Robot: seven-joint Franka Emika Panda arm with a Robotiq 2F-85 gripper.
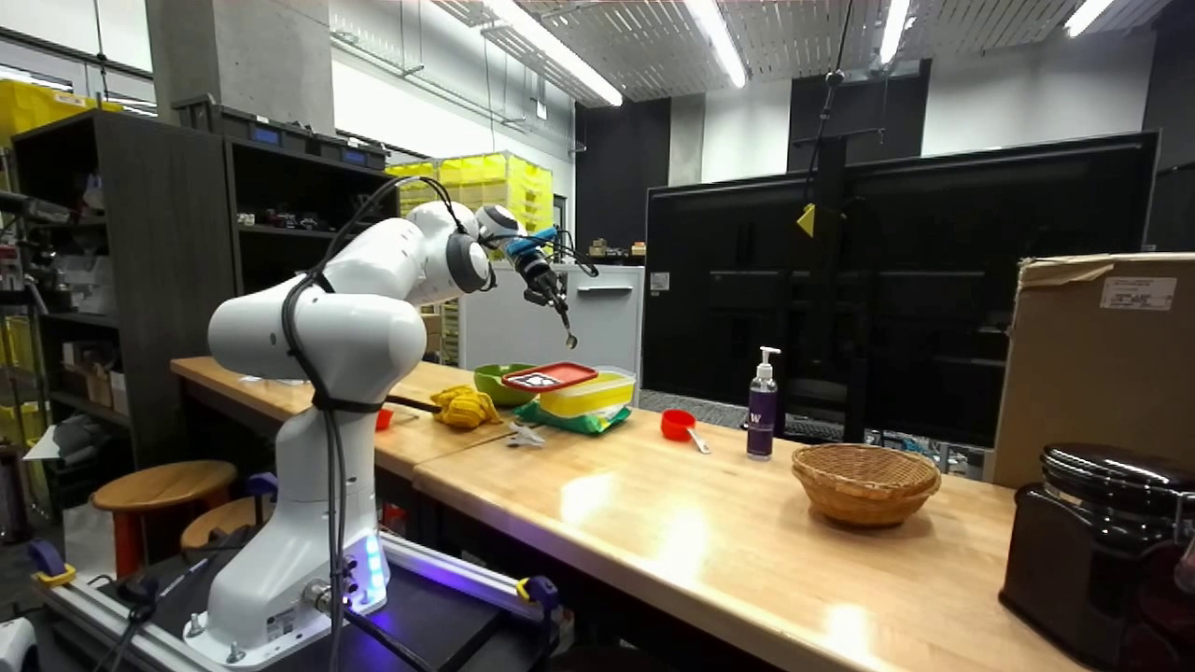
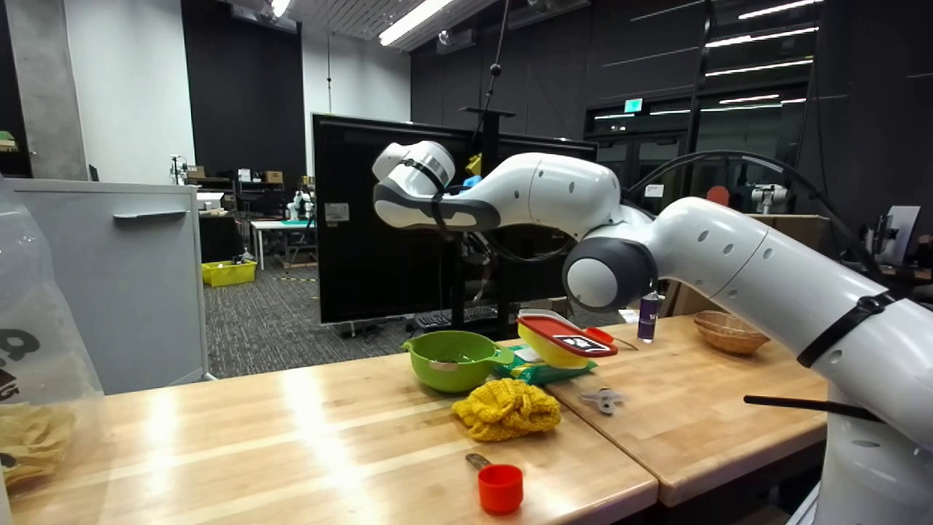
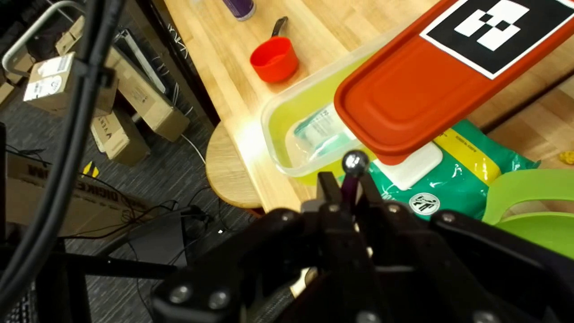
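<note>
Silver round-ended utensil [image 3: 355, 162]: I had its handle pinched in the gripper [image 3: 349, 186], fingers closed down to its width, up in the air near the yellow tub [image 1: 590, 401]. Red lid [image 3: 403, 98] lay across the tub, green packet [image 3: 462, 185] underneath, green bowl [image 2: 450, 370] and a red cup [image 3: 279, 68] nearby.

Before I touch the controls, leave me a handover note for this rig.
Claw: closed on a metal-tipped utensil.
Where things are: the utensil hangs above the counter; lower down, a red lid lies askew over part of a yellow container, which rests on a green packet. A green bowl stands beside the packet.
Done: the utensil is gripped and clear of the lid.
Left: it is not yet released or set down.
</note>
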